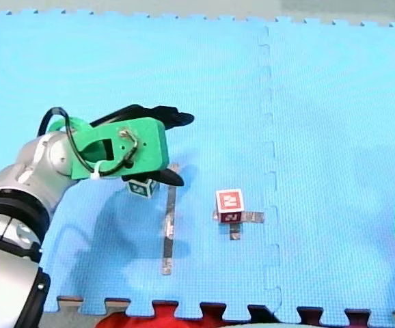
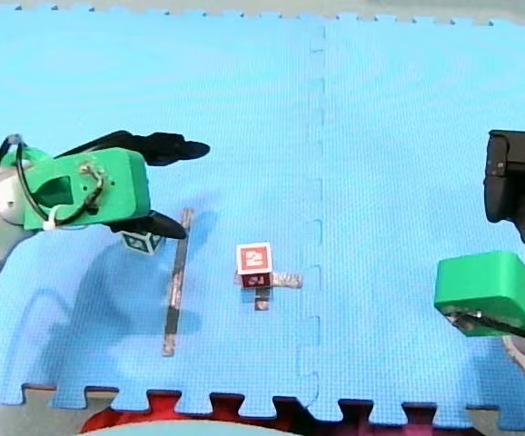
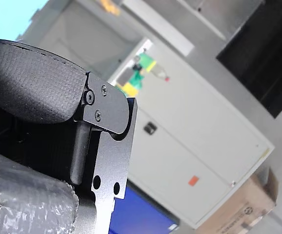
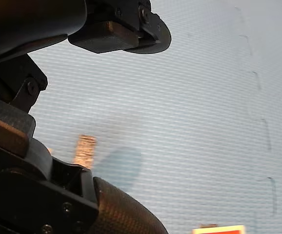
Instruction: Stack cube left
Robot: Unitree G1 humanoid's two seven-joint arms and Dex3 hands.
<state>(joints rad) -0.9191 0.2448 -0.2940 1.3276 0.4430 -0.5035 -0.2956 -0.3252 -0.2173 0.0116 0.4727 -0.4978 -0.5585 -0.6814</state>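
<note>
**Supervisor:** Status of the stack?

**Operator:** Not built. I find the red cube (image 1: 229, 203) standing alone on its tape cross (image 1: 237, 220). It is toward the near edge of the mat (image 1: 320, 102), just left of the centre seam, with nothing on top. The teal-marked cube (image 1: 141, 186) is apart from it, toward the left edge, on the far side of the long tape strip (image 1: 169, 225).

**Supervisor:** And the hands?

**Operator:** My left hand (image 1: 132, 147) is over the teal-marked cube, which is partly hidden under the green palm housing. The thumb (image 1: 169, 178) is just beside it. I judge this hand unclenched and holding nothing. Whether the thumb touches the cube, I cannot tell. My right hand (image 2: 491, 292) hangs at the mat's right edge, toward the near corner, empty, and I cannot tell whether it is open or closed.

**Supervisor:** What remains?

**Operator:** By my assessment, everything. The teal-marked cube needs grasping, lifting, carrying across the strip, setting squarely on the red cube, and releasing.
</note>
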